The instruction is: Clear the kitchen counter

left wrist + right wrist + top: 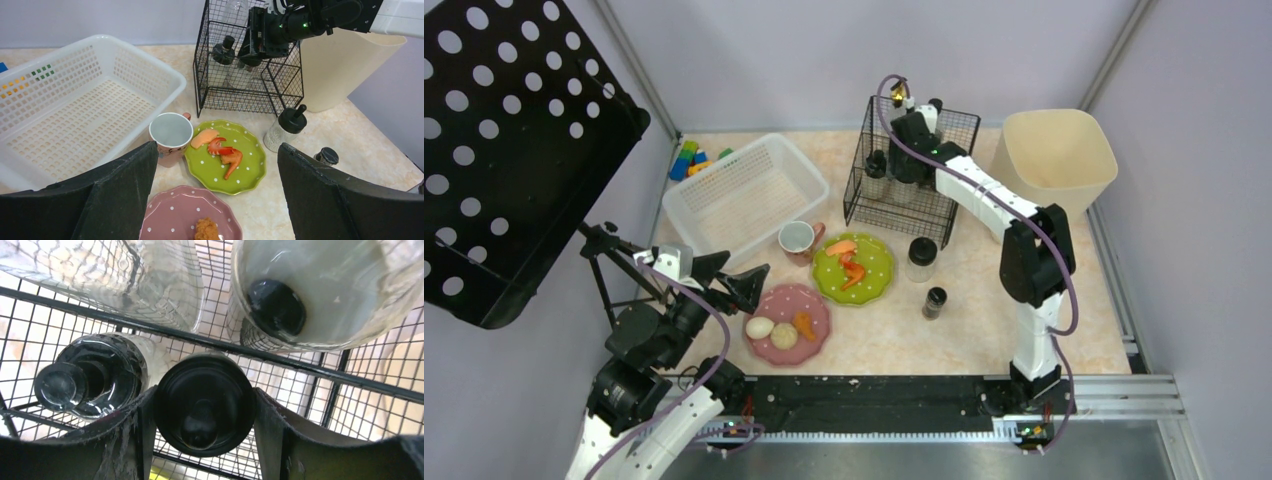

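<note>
The kitchen counter (969, 345) holds a pink plate (816, 343) with two pale round foods and an orange nugget. A green plate (880, 285) carries a shrimp, a drumstick and an orange slice. A mug (797, 240) and two black-capped jars (921, 258) (935, 301) also stand there. My left gripper (746, 272) hangs open and empty above the pink plate's left edge; its wrist view (216, 150) shows both plates between the jaws. My right gripper (911, 160) reaches into the wire rack (944, 205). There it (205, 396) is shut on a black-lidded jar (200, 382).
A white basket (744, 190) stands at the back left, with toy blocks (689, 160) behind it. A beige bin (1054, 155) stands at the back right. A black perforated panel (504, 130) on a stand overhangs the left side. More jars (85, 380) fill the rack.
</note>
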### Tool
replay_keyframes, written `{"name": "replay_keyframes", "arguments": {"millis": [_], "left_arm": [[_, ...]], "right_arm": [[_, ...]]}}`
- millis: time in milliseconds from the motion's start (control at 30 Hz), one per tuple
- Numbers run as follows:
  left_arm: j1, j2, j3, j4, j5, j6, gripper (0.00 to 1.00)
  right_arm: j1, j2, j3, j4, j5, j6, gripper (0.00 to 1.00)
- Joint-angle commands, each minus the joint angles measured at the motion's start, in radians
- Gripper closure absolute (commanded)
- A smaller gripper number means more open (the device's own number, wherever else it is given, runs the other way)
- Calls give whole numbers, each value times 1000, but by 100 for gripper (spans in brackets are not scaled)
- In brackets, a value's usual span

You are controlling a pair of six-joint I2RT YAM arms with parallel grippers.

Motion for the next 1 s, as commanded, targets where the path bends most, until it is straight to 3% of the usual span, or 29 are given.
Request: {"name": "replay_keyframes", "arguments": {"millis": [0, 167, 333, 567, 967], "left_arm": [[4, 1, 3, 24, 9, -1, 6], [5, -1, 2, 25, 9, -1, 6], [4, -1, 2, 25, 9, -1, 6], [5, -1, 1, 25, 8, -1, 6], [4, 5, 2, 24, 5, -1, 6]], "right_arm": [[-10, 16, 69, 33, -25, 29, 63], [-14, 33, 72, 28, -24, 44, 44], [-15, 26, 81, 21, -27, 49, 33], [-14, -15, 77, 20, -41, 50, 27], [38, -214, -8, 22, -30, -6, 25]]}}
